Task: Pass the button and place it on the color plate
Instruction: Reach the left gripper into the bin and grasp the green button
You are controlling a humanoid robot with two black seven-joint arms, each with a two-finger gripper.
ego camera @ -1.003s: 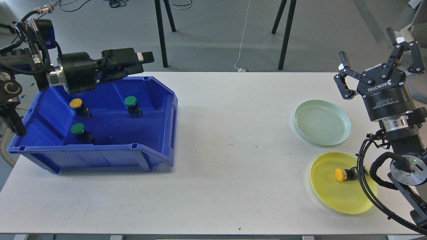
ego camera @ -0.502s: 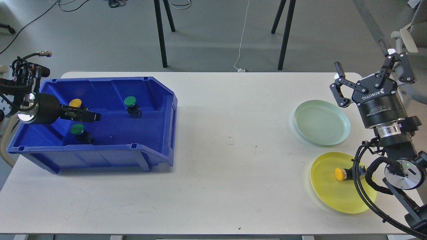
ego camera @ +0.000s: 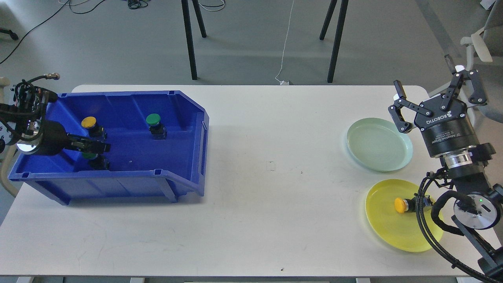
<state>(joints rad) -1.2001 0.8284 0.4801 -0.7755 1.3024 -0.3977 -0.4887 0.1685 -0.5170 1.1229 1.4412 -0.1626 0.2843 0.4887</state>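
A blue bin (ego camera: 184,129) at the left holds a yellow button (ego camera: 89,122), a green button (ego camera: 153,119) and a second green button (ego camera: 91,156), mostly hidden by my left gripper. My left gripper (ego camera: 103,147) reaches into the bin from the left, right over that green button; its fingers look dark and close together, so their state is unclear. My right gripper (ego camera: 428,88) is open and empty, raised beside the pale green plate (ego camera: 379,144). The yellow plate (ego camera: 401,216) holds a yellow button (ego camera: 401,205).
The white table (ego camera: 275,177) spans the view. Black stand legs (ego camera: 192,39) rise behind its far edge. A cable loop of my right arm (ego camera: 426,228) hangs over the yellow plate's right side.
My left gripper has swung down from above the bin's back wall into the bin and now covers the near green button. My right gripper sank slightly and stayed open.
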